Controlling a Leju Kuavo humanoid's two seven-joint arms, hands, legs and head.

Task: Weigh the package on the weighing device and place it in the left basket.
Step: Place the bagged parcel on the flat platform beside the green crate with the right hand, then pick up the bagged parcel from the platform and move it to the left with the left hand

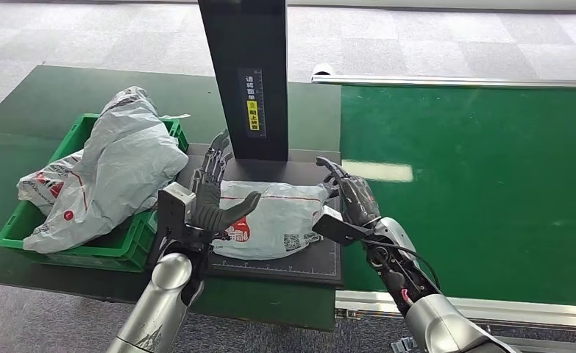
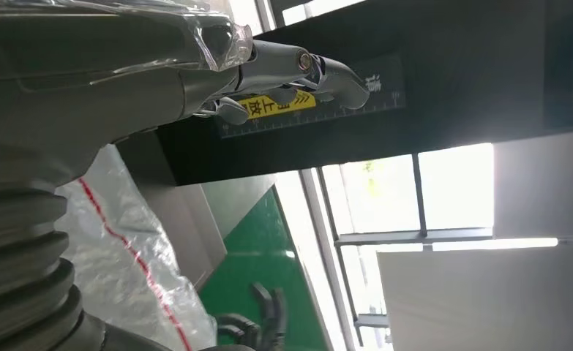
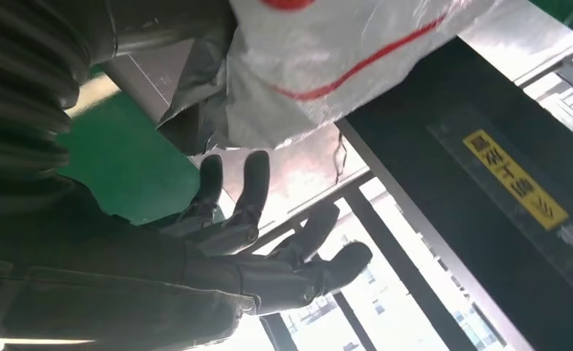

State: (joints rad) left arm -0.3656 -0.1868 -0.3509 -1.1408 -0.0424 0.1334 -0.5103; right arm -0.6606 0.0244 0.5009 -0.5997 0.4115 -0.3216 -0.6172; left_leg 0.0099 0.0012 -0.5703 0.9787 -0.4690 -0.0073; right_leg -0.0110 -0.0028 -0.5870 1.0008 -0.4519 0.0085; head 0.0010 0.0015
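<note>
A crinkled grey plastic package [image 1: 281, 218] lies flat on the black scale platform [image 1: 321, 259]. The left hand [image 1: 212, 193] and right hand [image 1: 346, 193] flank it, fingers spread, holding nothing. The right wrist view shows the package's red stripe [image 3: 356, 66].

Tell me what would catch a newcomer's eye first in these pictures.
The grey package with red print lies on the dark scale at centre, under a black post. The left hand and right hand flank it with fingers apart, holding nothing. To the left, a green basket is heaped with crumpled grey bags.
</note>
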